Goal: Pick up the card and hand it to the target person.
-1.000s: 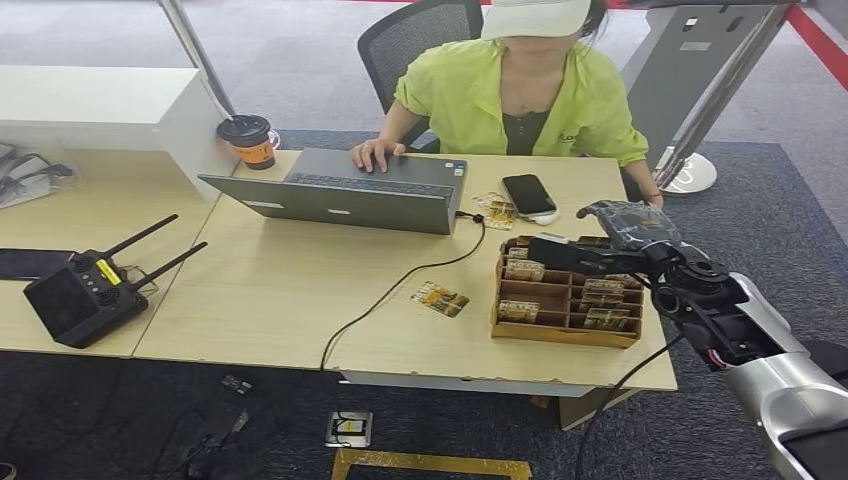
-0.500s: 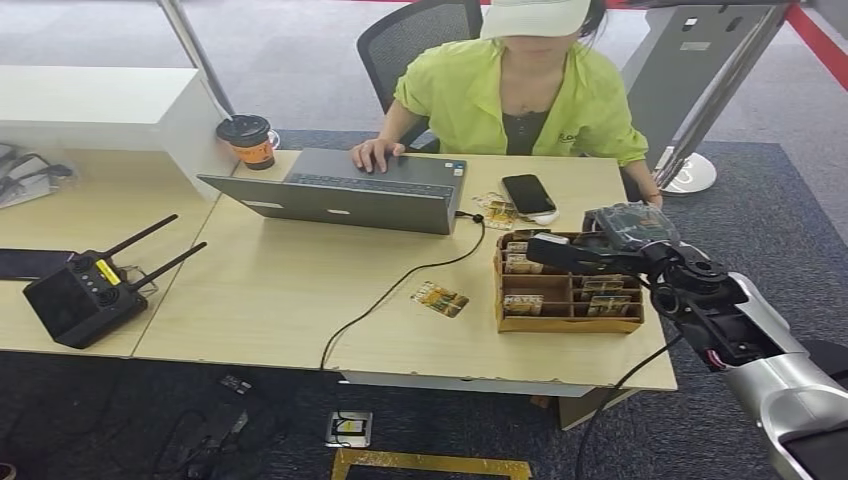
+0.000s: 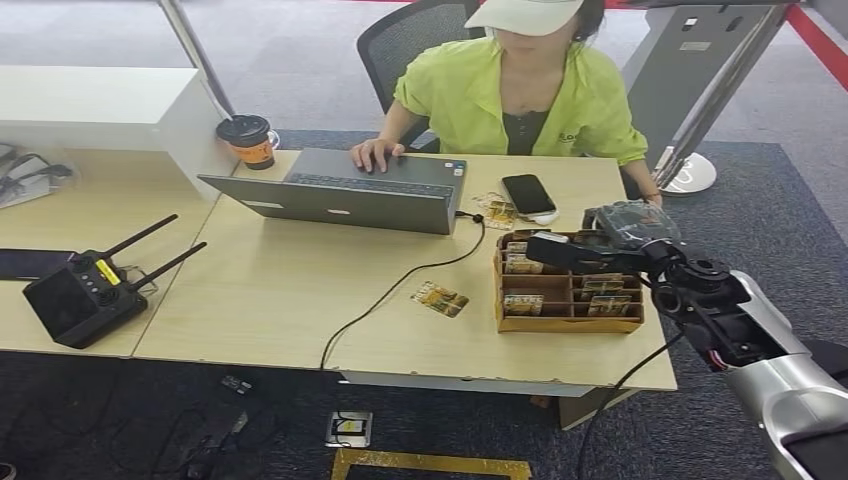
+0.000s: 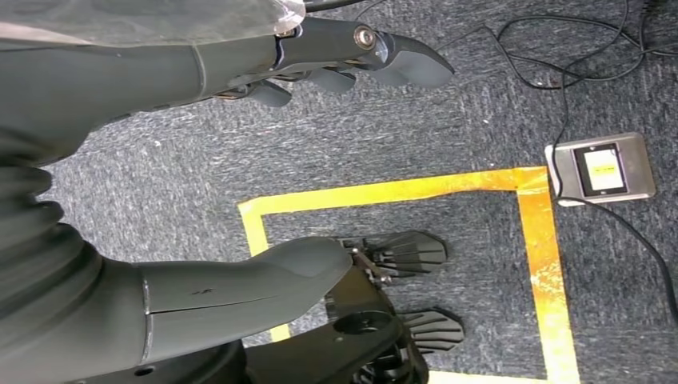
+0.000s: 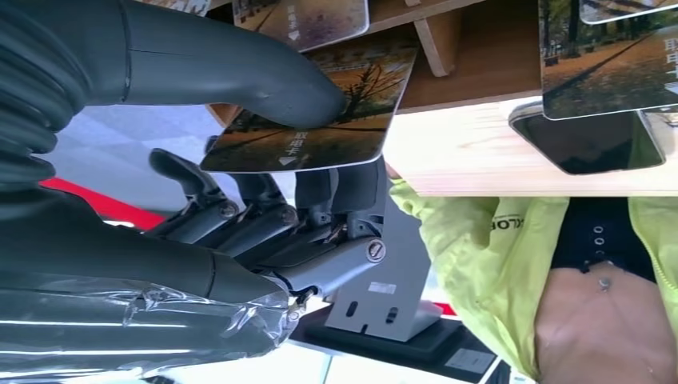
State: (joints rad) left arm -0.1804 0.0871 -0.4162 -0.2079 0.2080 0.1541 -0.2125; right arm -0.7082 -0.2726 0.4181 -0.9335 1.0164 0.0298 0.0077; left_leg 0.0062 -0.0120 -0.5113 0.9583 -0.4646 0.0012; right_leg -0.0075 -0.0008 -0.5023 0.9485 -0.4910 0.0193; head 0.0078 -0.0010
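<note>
The right hand (image 5: 264, 160) pinches a card (image 5: 320, 112): the thumb (image 5: 240, 76) presses on its printed face and the darker fingers (image 5: 336, 192) close against its underside. The card sits at the edge of the wooden box (image 5: 464, 152); whether it is clear of its slot is hard to tell from this close. In the head view the right hand (image 3: 600, 245) reaches over the far side of the box (image 3: 567, 323), which stands on the table (image 3: 280, 290) and holds more cards in its compartments.

The left hand (image 4: 320, 68) hangs over the carpet with nothing in it, thumb and fingers apart.

Beyond the box a phone (image 3: 528, 193) lies on the table, a few loose cards (image 3: 497, 209) just beside it. Another loose card (image 3: 440, 299) lies near the middle of the table, beside a black cable (image 3: 400, 285). The person (image 3: 520, 95) in a yellow-green jacket sits at the far side, one hand (image 3: 375, 153) on a laptop (image 3: 350, 190). A coffee cup (image 3: 247, 140) stands left of the laptop, and a black controller (image 3: 85, 295) with two antennas lies well apart at the near left.
</note>
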